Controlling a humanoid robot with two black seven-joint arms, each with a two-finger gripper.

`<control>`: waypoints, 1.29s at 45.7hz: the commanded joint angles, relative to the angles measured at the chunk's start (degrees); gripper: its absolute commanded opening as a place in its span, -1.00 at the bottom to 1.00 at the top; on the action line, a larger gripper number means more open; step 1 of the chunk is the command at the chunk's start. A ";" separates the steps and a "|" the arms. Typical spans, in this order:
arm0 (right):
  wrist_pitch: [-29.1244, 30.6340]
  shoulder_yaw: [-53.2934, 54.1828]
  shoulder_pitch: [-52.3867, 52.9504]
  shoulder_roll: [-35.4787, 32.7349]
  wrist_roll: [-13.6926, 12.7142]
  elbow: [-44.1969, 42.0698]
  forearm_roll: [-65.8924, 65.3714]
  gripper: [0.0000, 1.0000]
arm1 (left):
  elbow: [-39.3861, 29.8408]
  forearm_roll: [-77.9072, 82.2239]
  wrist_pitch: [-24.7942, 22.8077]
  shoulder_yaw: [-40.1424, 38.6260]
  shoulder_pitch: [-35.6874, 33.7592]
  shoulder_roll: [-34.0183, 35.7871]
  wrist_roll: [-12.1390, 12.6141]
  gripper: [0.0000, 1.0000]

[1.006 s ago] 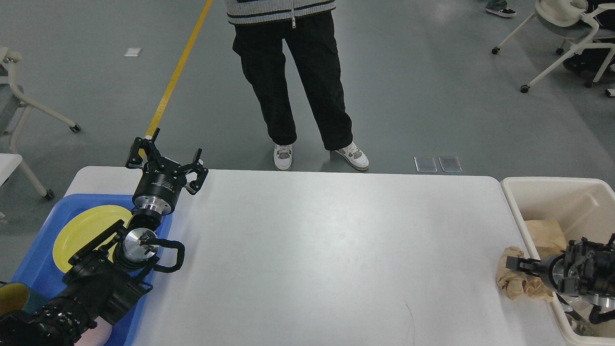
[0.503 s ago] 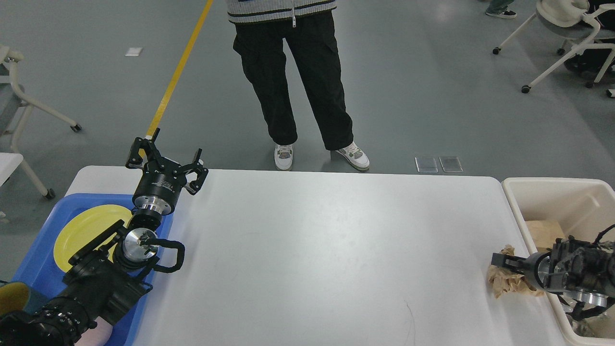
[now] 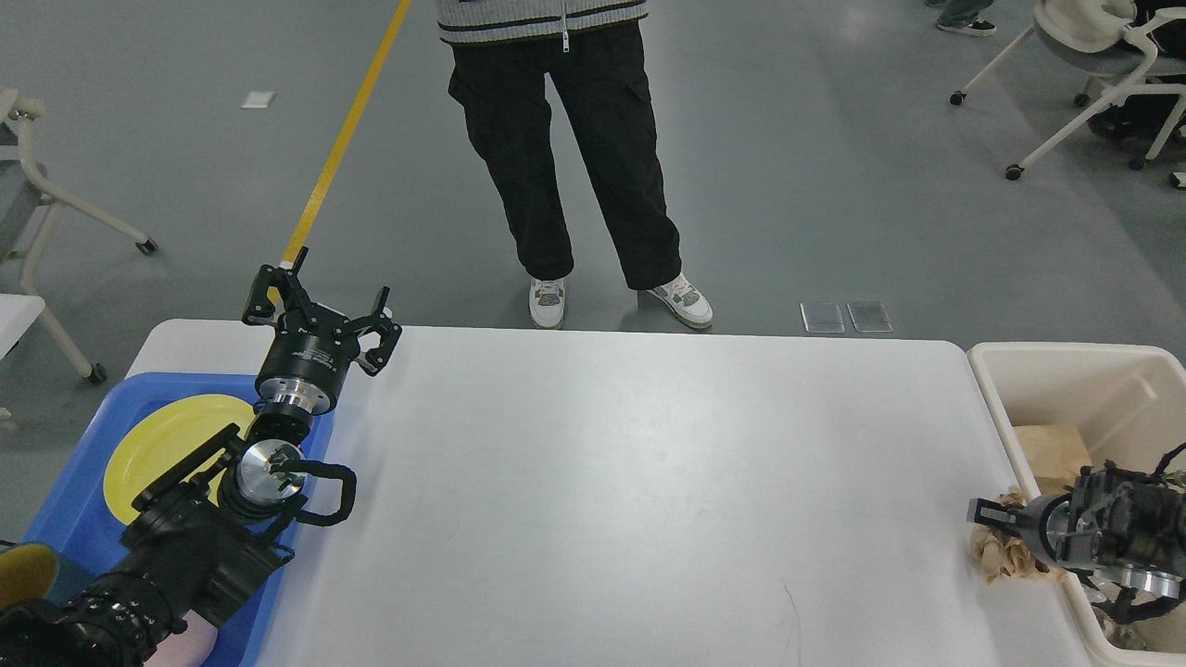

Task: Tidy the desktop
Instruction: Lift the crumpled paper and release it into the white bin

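The white desktop fills the middle of the head view. My right gripper is at the desktop's right edge, next to the cream bin. It is shut on a crumpled brown paper, which rests below the fingers on the tabletop. My left gripper is open and empty. It is held up over the far left corner of the desktop, beside the blue tray.
A yellow plate lies in the blue tray. Another piece of brown paper lies inside the cream bin. A person stands at the far edge of the table. Wheeled chairs stand on the floor behind.
My right gripper and the crumpled paper first shifted left over the desktop, then moved back right and slightly down toward the bin. The left arm has not moved.
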 commanded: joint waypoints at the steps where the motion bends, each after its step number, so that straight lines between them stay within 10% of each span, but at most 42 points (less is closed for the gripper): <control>1: -0.01 -0.03 0.93 -0.18 0.05 0.06 -0.02 -1.00 | 0.06 0.04 0.00 0.00 0.00 0.04 0.00 0.99; 13: 0.60 0.23 10.49 -1.24 0.05 4.01 -0.02 -1.00 | -0.03 0.04 0.00 0.00 0.00 0.04 0.00 0.99; 36: 19.85 4.62 65.44 7.46 0.57 49.10 -1.43 -1.00 | -0.03 0.04 0.00 0.00 0.00 -0.05 0.00 0.99; 47: 17.57 -0.11 57.72 5.01 0.40 41.39 -1.95 -1.00 | -0.03 0.04 0.00 0.00 0.00 0.04 0.00 0.99; 59: 11.15 -6.53 26.28 -1.50 -0.30 6.34 -0.90 -1.00 | -0.03 0.04 0.00 0.00 0.00 0.04 0.00 0.99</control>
